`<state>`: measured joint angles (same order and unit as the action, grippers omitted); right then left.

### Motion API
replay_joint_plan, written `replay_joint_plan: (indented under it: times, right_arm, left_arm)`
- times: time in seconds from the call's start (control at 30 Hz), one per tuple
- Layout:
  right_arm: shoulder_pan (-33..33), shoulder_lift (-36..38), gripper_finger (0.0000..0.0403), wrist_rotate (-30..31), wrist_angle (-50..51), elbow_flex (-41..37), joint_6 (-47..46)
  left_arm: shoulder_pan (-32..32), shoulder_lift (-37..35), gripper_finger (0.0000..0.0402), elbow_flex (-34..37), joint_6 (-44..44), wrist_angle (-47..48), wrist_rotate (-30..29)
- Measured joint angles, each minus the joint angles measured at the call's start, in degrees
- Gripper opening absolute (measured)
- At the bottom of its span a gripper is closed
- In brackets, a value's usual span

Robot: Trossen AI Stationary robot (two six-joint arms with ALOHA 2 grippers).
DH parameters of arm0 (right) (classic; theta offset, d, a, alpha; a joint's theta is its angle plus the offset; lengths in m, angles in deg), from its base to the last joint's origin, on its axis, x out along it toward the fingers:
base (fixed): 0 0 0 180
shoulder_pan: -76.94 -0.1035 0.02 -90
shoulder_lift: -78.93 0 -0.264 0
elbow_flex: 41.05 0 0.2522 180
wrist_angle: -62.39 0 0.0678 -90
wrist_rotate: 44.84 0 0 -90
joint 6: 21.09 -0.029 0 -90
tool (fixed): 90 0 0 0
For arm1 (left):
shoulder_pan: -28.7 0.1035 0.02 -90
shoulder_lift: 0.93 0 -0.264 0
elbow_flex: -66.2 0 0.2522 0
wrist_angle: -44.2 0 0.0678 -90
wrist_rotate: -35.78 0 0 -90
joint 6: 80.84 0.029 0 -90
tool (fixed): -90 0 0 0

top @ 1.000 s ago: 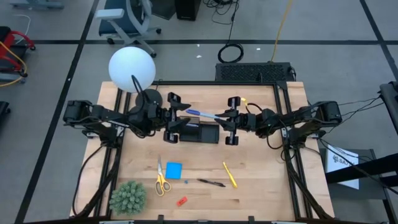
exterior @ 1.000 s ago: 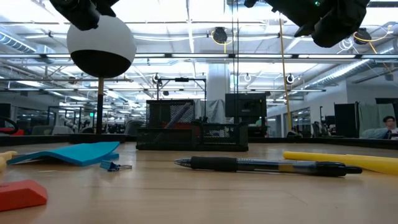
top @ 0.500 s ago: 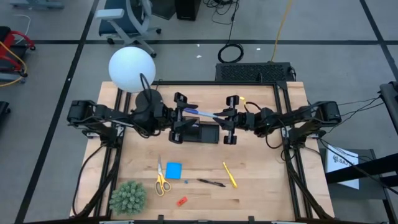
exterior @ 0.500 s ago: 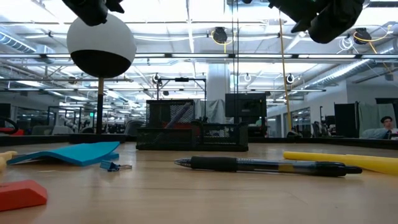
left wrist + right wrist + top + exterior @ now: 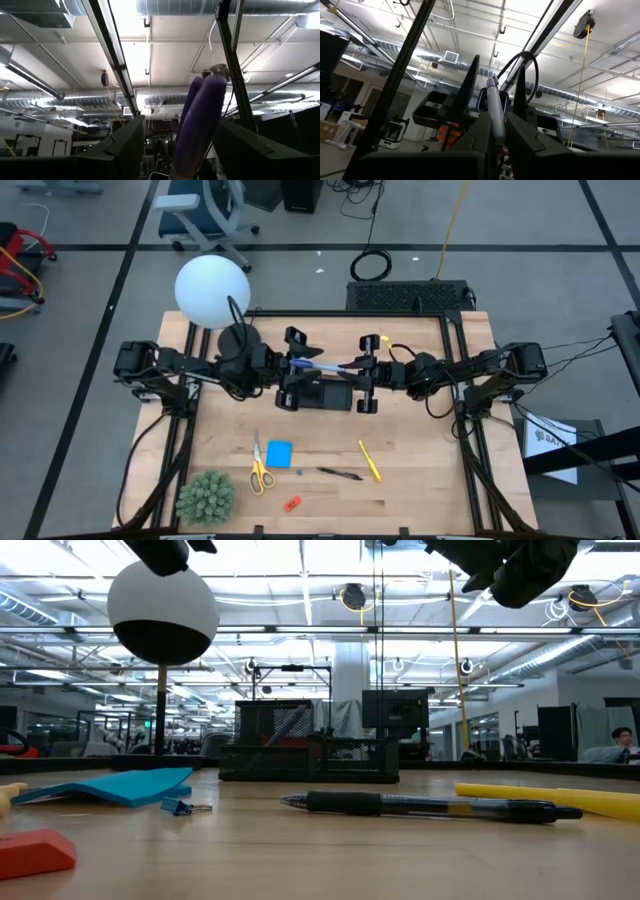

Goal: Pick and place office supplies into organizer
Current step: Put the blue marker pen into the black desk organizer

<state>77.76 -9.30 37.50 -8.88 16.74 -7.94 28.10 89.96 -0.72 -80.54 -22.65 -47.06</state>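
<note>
A bluish-purple pen (image 5: 318, 364) hangs in the air above the black organizer (image 5: 322, 393), between my two raised grippers. My right gripper (image 5: 366, 370) is shut on its right end. My left gripper (image 5: 292, 366) is open, with a finger on either side of the pen's left end (image 5: 197, 125); I cannot tell whether they touch it. On the near half of the table lie yellow-handled scissors (image 5: 258, 466), a blue note pad (image 5: 279, 453), a yellow pen (image 5: 370, 460), a black pen (image 5: 340, 474) and a small red piece (image 5: 292, 503). My right gripper pinches the bluish-purple pen near its right end (image 5: 494, 131) between its two fingers. It comes from the table's right, and the pen runs on ahead along the fingers toward the left gripper. The pen is lifted clear, above the organizer.
A lamp with a white globe (image 5: 212, 290) and round black base (image 5: 238, 340) stands at the far left, close to my left arm. A green spiky plant (image 5: 205, 498) sits at the near left corner. Bare wood lies between the organizer and the loose supplies.
My left gripper has moved toward the table's right, up to the pen held by my right gripper; its fingers now stand on either side of the pen's left end. The pen and the right gripper have stayed in place.
</note>
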Motion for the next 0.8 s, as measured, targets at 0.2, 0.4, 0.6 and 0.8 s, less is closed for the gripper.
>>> replay_joint_plan:
  times: [0.2, 0.4, 0.6, 0.8]
  right_arm:
    - [-0.04, 0.0, 0.003, 0.02, 0.06, 0.0, 0.0]
    - [-0.04, 0.01, 0.003, 0.57, 1.19, -0.04, -0.03]
    - [-0.04, 0.04, 0.0054, 0.15, 1.81, -0.04, -0.63]
    - [-0.04, 0.0, 0.0079, 0.24, 5.31, -0.07, -0.09]
  left_arm:
    - [0.04, -0.01, 0.0126, 0.0, -0.06, 1.31, -0.66]
    - [0.11, -0.01, 0.0036, 0.02, 1.61, 1.08, -1.39]
    - [0.0, -0.01, 0.004, 0.02, 2.17, 1.13, -2.75]
    - [0.02, -0.01, 0.0037, 0.02, 2.1, 1.22, -2.01]
